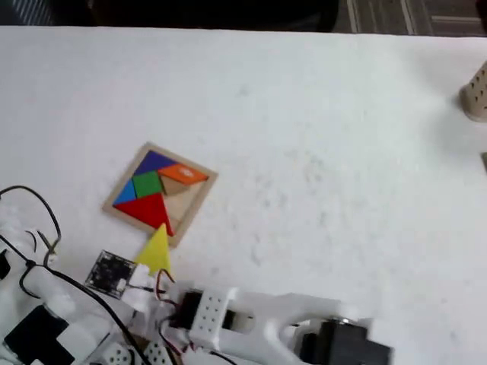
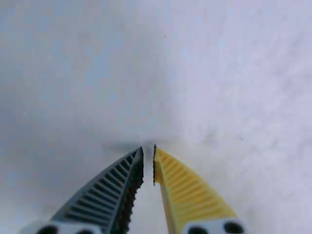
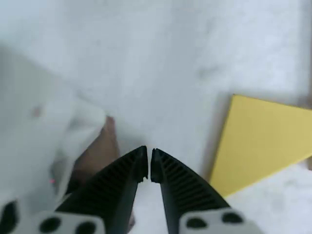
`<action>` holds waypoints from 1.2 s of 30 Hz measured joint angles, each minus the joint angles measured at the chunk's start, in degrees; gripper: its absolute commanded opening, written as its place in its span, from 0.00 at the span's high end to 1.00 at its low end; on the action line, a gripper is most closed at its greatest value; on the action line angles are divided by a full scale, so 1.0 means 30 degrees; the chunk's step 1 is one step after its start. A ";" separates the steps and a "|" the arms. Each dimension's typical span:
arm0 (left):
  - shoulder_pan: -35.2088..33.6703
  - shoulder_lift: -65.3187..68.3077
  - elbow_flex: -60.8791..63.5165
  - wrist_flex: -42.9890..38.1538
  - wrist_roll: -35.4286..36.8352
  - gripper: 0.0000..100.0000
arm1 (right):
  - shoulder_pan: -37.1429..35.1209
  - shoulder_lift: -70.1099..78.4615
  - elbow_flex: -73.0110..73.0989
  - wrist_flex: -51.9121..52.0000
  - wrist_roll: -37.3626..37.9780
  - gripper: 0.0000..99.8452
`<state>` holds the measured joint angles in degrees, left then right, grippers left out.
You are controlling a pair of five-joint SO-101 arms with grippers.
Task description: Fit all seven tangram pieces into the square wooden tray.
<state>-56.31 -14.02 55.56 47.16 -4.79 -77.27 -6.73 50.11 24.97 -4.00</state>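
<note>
The square wooden tray (image 1: pixel 199 190) lies left of centre and holds several pieces: purple (image 1: pixel 154 161), orange (image 1: pixel 183 173), green (image 1: pixel 147 184), blue (image 1: pixel 125 195) and red (image 1: pixel 148 211). A bare wooden gap (image 1: pixel 179 202) shows beside the red one. A yellow triangle (image 1: pixel 154 251) lies partly over the tray's near edge, its tip by the red piece. My right gripper (image 3: pixel 148 157) is shut with nothing in it, low over the table beside this yellow piece (image 3: pixel 263 141). My left gripper (image 2: pixel 148 152), one finger grey and one yellow, is shut over bare white table.
The right arm (image 1: pixel 228 315) lies along the near edge, with cables and a small circuit board (image 1: pixel 110 274) to its left. A brownish shape (image 3: pixel 97 156) sits close to the right fingers. A perforated tan object (image 1: pixel 475 95) stands at the far right.
</note>
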 measured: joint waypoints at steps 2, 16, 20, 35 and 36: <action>0.0000 0.0000 0.0000 0.0000 0.0000 0.93 | 0.0586 0.0821 -0.0527 0.0029 0.0000 0.98; 0.0059 0.0000 0.0000 0.0000 0.0000 0.93 | 0.4190 0.1143 -0.2256 0.1201 0.0000 0.98; 0.0059 0.0000 0.0000 0.0000 0.0000 0.93 | 0.5070 0.1143 -0.2491 0.1201 0.0000 0.98; 0.0059 0.0000 0.0000 0.0000 0.0000 0.93 | 0.4952 0.0996 -0.2637 0.1524 0.0000 0.98; 0.0059 0.0000 0.0000 0.0000 0.0000 0.93 | 0.4513 0.0821 -0.2637 0.1817 0.0000 0.98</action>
<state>-56.13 -14.02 55.56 47.16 -4.79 -63.74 -4.26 42.20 30.42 -4.00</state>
